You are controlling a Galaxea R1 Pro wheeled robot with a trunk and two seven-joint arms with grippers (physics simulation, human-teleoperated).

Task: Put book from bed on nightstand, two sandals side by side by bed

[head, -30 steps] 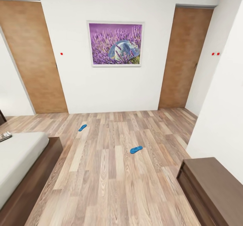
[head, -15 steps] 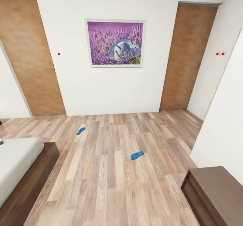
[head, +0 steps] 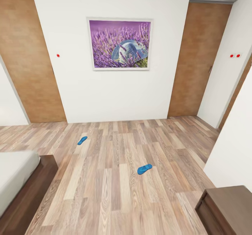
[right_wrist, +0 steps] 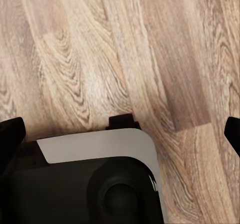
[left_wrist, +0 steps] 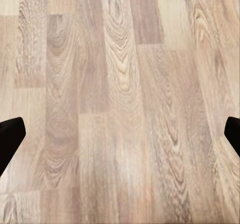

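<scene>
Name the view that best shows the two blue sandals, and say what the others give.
The head view: both sandals lie apart on the wood floor, the far sandal nearer the bed, the near sandal mid-floor. The left and right wrist views look at floor planks, with no blue in them.

Two blue sandals point(head: 82, 140) point(head: 144, 168) are left lying well apart on the wood-plank floor point(head: 112, 193), bed point(head: 17, 179) parked at one side.
</scene>
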